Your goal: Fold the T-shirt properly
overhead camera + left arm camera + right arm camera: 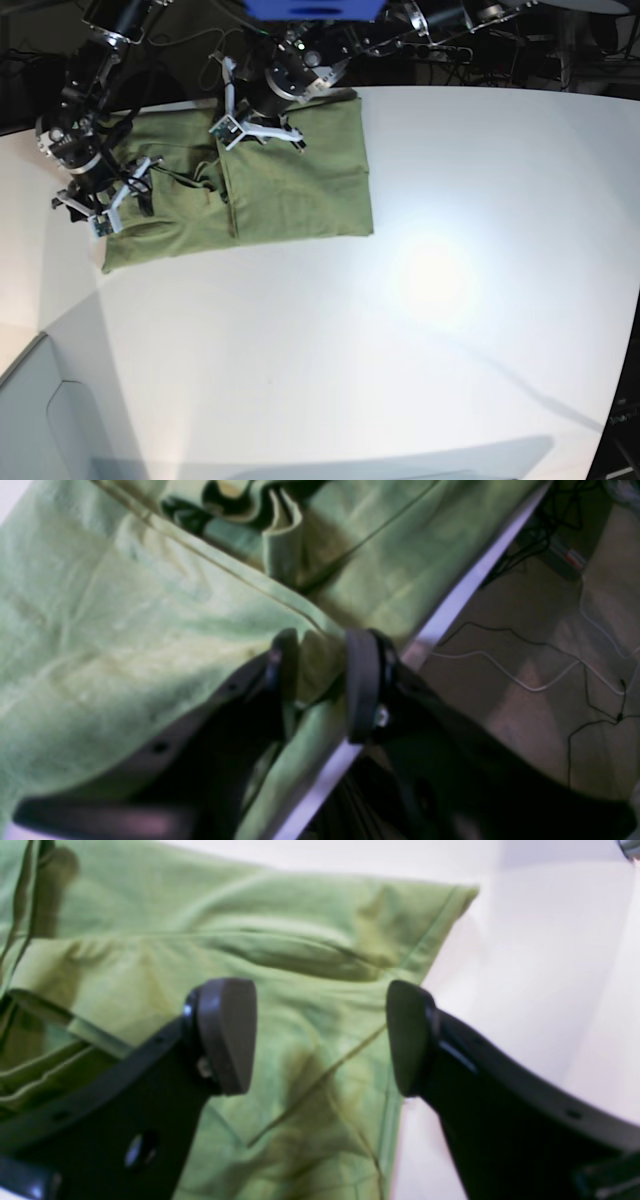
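Observation:
The olive-green T-shirt (300, 180) lies partly folded on the far left of the white table (450, 300), one flap laid over the body. My left gripper (255, 132) sits at the shirt's far edge. In the left wrist view its jaws (322, 675) stand a little apart, with a fold of the T-shirt (125, 620) between them at the table edge (450, 605). My right gripper (120, 200) hovers over the shirt's left end. In the right wrist view it (320, 1040) is wide open above the wrinkled T-shirt (310, 940), holding nothing.
Past the table edge, the floor (540, 670) carries loose black and white cables. Dark equipment and arm bases stand behind the table's far edge (300, 40). Bare white table (540, 965) lies beside the shirt's corner.

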